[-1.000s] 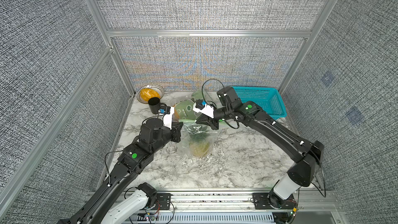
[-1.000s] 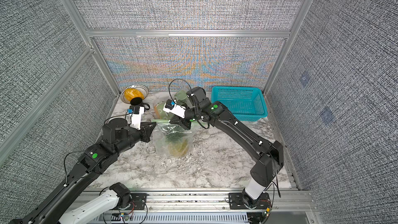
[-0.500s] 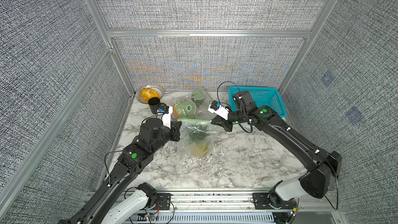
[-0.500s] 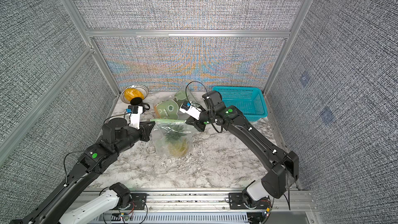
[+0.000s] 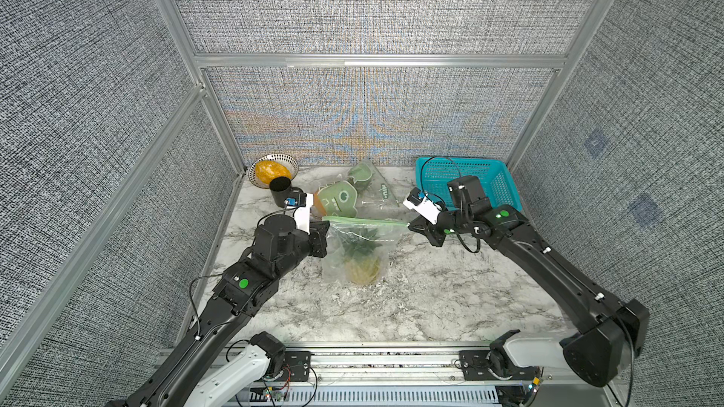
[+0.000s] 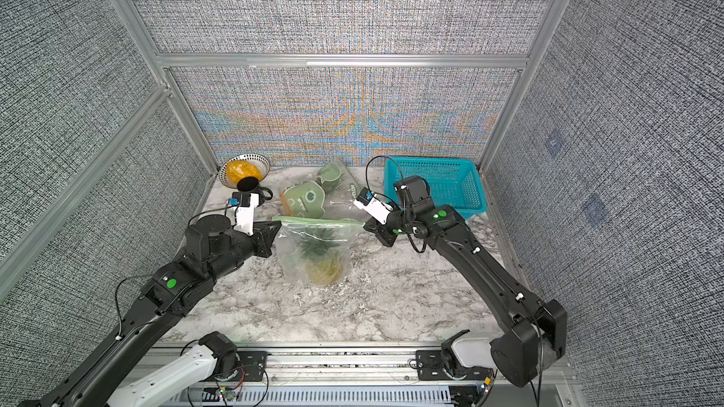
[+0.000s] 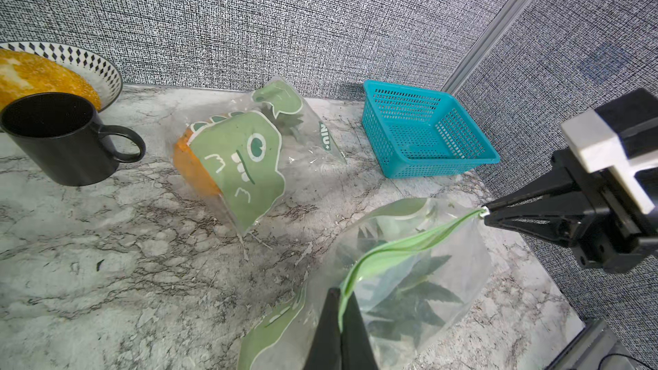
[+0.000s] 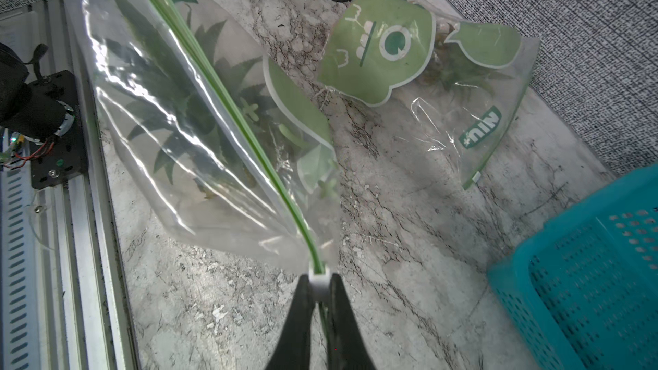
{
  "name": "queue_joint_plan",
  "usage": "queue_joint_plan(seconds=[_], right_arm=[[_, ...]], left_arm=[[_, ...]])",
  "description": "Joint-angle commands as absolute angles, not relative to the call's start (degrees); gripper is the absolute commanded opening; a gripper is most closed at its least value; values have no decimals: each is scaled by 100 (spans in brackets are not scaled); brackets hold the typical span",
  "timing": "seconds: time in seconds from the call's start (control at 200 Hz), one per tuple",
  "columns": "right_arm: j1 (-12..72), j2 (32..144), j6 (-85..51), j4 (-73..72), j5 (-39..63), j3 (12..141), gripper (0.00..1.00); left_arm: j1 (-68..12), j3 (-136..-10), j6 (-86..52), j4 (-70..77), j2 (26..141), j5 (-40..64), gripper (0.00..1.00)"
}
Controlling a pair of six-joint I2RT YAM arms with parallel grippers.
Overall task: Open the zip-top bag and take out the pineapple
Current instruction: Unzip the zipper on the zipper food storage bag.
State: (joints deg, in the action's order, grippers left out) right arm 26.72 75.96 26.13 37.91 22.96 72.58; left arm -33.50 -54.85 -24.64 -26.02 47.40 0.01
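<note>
The pineapple point(image 5: 362, 268) is just a hazy shape through the crinkled zip-top bag point(image 5: 341, 252), mid-frame in both top views. The left gripper point(image 7: 338, 297), partly cut off in the left wrist view, pinches the bag by its green zip strip point(image 5: 368, 222). The right gripper point(image 8: 319, 280), clamped on the white slider point(image 8: 318, 276), has dragged it from mid-strip rightward.

Pineapple point(image 5: 362, 268) in the bag point(image 5: 368, 222) (mid-table); second bag point(image 5: 341, 199) behind it; basket point(image 5: 489, 185) back-right; mug point(image 5: 281, 191) back-left.
</note>
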Motion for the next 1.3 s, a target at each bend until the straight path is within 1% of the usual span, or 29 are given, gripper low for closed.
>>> queue_joint_plan(seconds=[0.0, 0.125, 0.2, 0.32, 0.41, 0.506, 0.606, 0.761, 0.911, 0.936, 0.986, 1.001, 1.051, 1.091, 1.166, 1.296], right_arm=[[2549, 7511, 2539, 4042, 1697, 7173, 0], [2491, 7475, 2566, 4077, 1731, 7158, 0], [2496, 7463, 2597, 4083, 1916, 7216, 0], [2520, 7419, 2705, 3954, 2615, 7334, 0], [2611, 7414, 2715, 3837, 2935, 7401, 0], [2794, 7482, 2744, 3805, 3143, 7513, 0], [3038, 7640, 2752, 3813, 3147, 7655, 0], [3224, 7857, 2734, 3810, 3138, 7822, 0], [3296, 7932, 2673, 3766, 2998, 7883, 0], [3296, 7921, 2651, 3754, 2914, 7890, 5], [3296, 7858, 2590, 3695, 2739, 7894, 11], [3296, 7838, 2580, 3680, 2695, 7893, 15], [3296, 7738, 2525, 3600, 2509, 7902, 35], [3296, 7631, 2481, 3505, 2399, 7903, 43], [3296, 7456, 2395, 3329, 2345, 7936, 48], [3351, 7348, 2214, 3184, 2666, 8123, 49]], left_arm=[[-3305, -5503, -2498, -2606, 4727, -344, 0], [-3305, -5493, -2501, -2586, 4724, -300, 0], [-3305, -5440, -2425, -2497, 4703, -97, 0], [-3305, -5277, -2193, -2126, 4672, 751, 0], [-3305, -5162, -2029, -1940, 4703, 1396, 0], [-3307, -5100, -1901, -1929, 4761, 1804, 0], [-3308, -5042, -1800, -1882, 4846, 2115, 0], [-3310, -4987, -1744, -1865, 4913, 2187, 0], [-3306, -4883, -1774, -1833, 4922, 2011, 0], [-3313, -4870, -1765, -1841, 4922, 1988, 0], [-3306, -4837, -1749, -1846, 4922, 1986, 0], [-3306, -4827, -1742, -1846, 4922, 1989, 0], [-3305, -4793, -1724, -1846, 4920, 1973, 0], [-3305, -4771, -1727, -1846, 4921, 1957, 0], [-3312, -4731, -1721, -1845, 4931, 1950, 0], [-3310, -4722, -1697, -1890, 4944, 1897, 0]])
